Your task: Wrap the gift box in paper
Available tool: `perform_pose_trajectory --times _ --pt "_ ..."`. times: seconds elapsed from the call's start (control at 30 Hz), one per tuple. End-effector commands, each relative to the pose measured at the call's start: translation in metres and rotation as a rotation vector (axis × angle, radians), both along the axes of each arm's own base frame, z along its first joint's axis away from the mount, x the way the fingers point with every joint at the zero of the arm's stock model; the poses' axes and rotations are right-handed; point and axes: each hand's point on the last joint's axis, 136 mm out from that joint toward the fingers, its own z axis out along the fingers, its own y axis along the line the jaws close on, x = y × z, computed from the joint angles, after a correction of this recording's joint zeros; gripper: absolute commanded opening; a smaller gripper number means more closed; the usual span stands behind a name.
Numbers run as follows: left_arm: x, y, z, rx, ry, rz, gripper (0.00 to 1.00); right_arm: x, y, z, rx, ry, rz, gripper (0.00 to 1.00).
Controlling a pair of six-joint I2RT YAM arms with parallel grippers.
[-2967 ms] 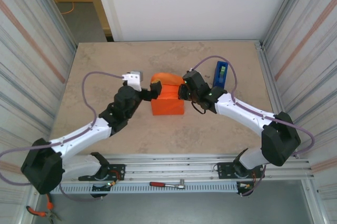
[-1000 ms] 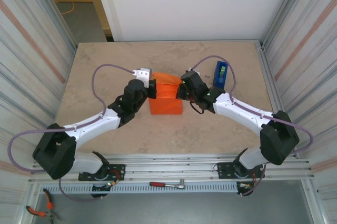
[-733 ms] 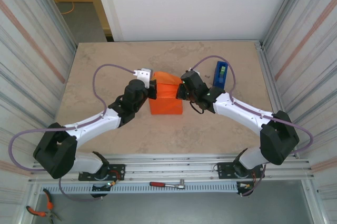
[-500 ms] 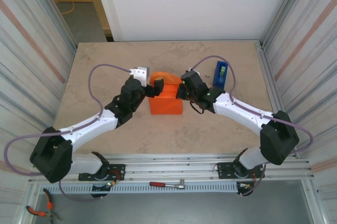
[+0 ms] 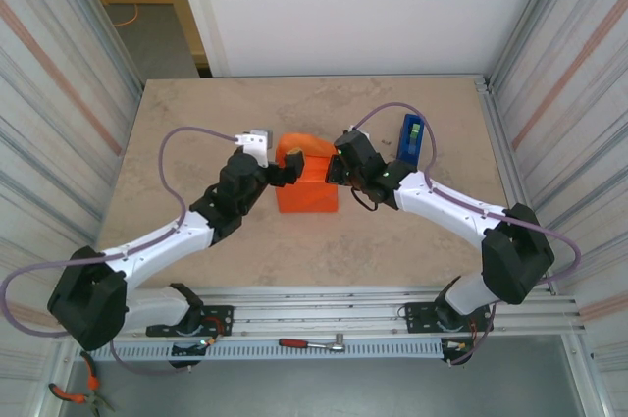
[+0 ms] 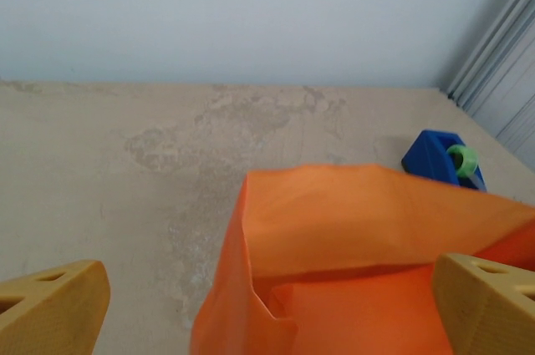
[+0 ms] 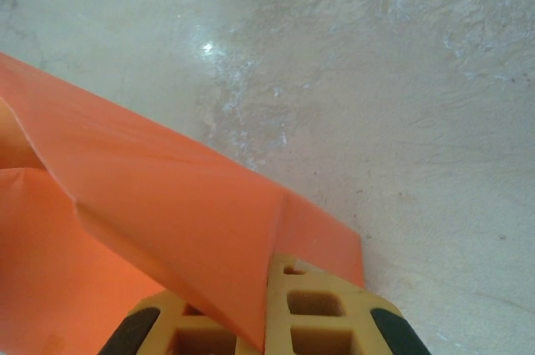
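Holding left gripper (image 5: 283,172) wide open, empty near left flap of paper (image 5: 310,193); keeping right gripper (image 5: 334,170) clamped on right flap, leaving left fold unsecured.

Blue tape dispenser (image 5: 412,137) on the desk (image 5: 186,132)
Upright, far right; a ratchet (image 5: 312,343) lies on the front rail (image 5: 392,346)

Count, overhead view: paper (image 5: 309,186) ×1 (orange, one folded sheet); blue tape dispenser (image 5: 411,137) ×1; arms ×2, left arm (image 5: 167,235) and right arm (image 5: 446,206); table (image 5: 196,123) ×1; ratchet wrench (image 5: 312,342) ×1; red-handled pliers (image 5: 69,394) ×1.
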Motion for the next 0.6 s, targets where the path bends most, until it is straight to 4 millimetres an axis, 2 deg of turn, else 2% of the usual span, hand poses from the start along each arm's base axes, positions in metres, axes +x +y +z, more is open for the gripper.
perform_pose_trajectory --times 0.0,0.27,0.37,0.4,0.43,0.53,0.57 --pt "0.008 0.002 -0.007 0.016 -0.003 0.043 0.99 -0.034 -0.012 -0.061 -0.141 0.204 0.041 0.00" --pt "0.029 0.012 -0.036 0.136 0.027 0.158 0.97 -0.034 -0.012 -0.058 -0.141 0.203 0.042 0.00" --pt "0.029 0.014 -0.049 0.150 0.051 0.172 0.95 -0.032 -0.012 -0.049 -0.143 0.188 0.048 0.00" --pt "0.028 0.016 -0.053 0.153 0.059 0.176 0.95 -0.031 -0.011 -0.042 -0.140 0.178 0.053 0.03" --pt "0.027 0.016 -0.056 0.152 0.065 0.177 0.94 -0.030 -0.010 -0.035 -0.137 0.166 0.059 0.14" --pt "0.024 0.018 -0.062 0.152 0.078 0.178 0.94 -0.027 -0.007 -0.007 -0.106 0.116 0.070 0.66" --pt "0.023 0.018 -0.063 0.153 0.081 0.177 0.93 -0.026 -0.007 0.002 -0.095 0.099 0.067 0.79"
